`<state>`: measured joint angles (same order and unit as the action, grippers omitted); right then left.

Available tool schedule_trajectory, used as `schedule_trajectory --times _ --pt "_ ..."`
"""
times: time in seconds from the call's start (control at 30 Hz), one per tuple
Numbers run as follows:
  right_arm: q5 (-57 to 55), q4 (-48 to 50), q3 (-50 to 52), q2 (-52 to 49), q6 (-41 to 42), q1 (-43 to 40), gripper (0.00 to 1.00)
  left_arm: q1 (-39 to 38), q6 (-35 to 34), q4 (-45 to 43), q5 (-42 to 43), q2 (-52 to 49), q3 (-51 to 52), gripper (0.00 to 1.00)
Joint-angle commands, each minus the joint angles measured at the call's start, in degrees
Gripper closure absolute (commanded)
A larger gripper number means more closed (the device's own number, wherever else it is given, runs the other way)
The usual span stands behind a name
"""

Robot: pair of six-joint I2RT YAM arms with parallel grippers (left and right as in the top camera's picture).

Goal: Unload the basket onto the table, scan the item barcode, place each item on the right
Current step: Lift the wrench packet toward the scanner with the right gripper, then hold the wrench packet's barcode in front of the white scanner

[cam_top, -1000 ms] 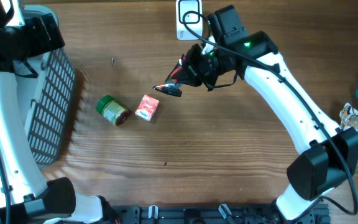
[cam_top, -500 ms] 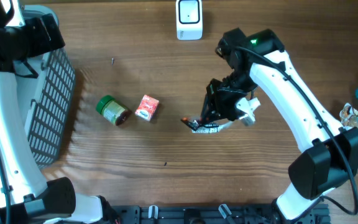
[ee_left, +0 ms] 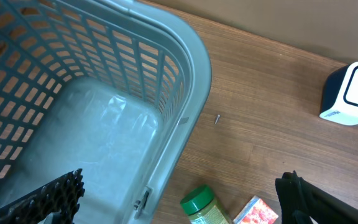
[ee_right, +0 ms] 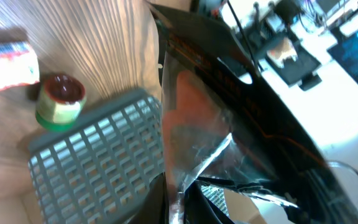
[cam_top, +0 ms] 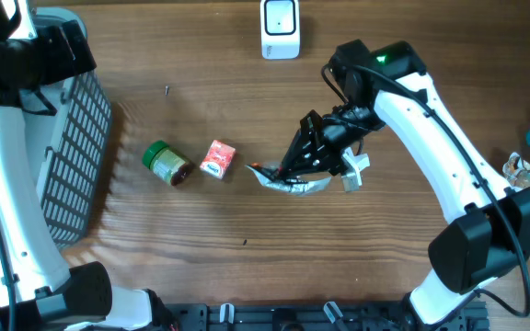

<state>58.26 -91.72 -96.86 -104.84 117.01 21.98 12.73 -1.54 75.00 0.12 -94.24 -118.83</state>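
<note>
We see the overhead view bright and evenly lit from above, sharp from edge to edge. Soft, faint shadows lie on the wooden table (cam_top: 247, 230) under the right arm (cam_top: 431, 119) and beside the basket (cam_top: 81, 147). The foil packet (cam_top: 294, 184) catches small white glints.

In the left wrist view we find clear focus and mild light, with a pale sheen on the basket's floor.

The right wrist view is the poorest, smeared and soft. The packet fills much of the frame, too near to be sharp, its foil flaring silver and orange. The carton (ee_right: 5, 62) and jar (ee_right: 59, 99) are blurred, and the upper right is washed out to white.
</note>
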Motion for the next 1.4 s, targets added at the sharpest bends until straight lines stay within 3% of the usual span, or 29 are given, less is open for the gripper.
schedule_trajectory --times 0.0,0.37,0.9,1.0,1.07,1.17,1.3,1.37 --pt "9.46 -0.44 -0.24 0.92 1.44 -0.31 0.96 0.2 0.92 -0.13 0.26 0.0 -0.59 0.0" --pt "26.75 -0.44 -0.24 0.92 1.42 -2.56 0.96 0.2 0.92 -0.13 0.28 0.0 -0.59 0.0" --pt "27.08 -0.26 -0.24 0.92 1.46 -3.3 0.96 0.2 0.92 -0.13 0.28 0.0 -0.59 0.0" --pt "21.57 7.5 -0.24 0.92 1.42 -3.3 0.96 0.2 0.92 -0.13 0.26 0.0 -0.59 0.0" --pt "15.39 13.25 -0.24 0.92 -2.75 -3.3 0.95 0.2 0.92 -0.13 0.26 0.0 -0.59 0.0" --pt "3.19 24.33 -0.24 0.9 -19.56 -3.3 0.95 0.2 0.92 -0.13 0.26 0.0 -0.59 0.0" --pt "-5.27 37.16 -0.24 0.92 -35.32 -3.19 0.95 0.2 0.92 -0.13 0.28 0.0 -0.59 0.0" --pt "-11.89 38.84 -0.24 0.9 -38.82 -3.19 0.95 0.2 0.92 -0.13 0.28 0.0 -0.59 0.0"
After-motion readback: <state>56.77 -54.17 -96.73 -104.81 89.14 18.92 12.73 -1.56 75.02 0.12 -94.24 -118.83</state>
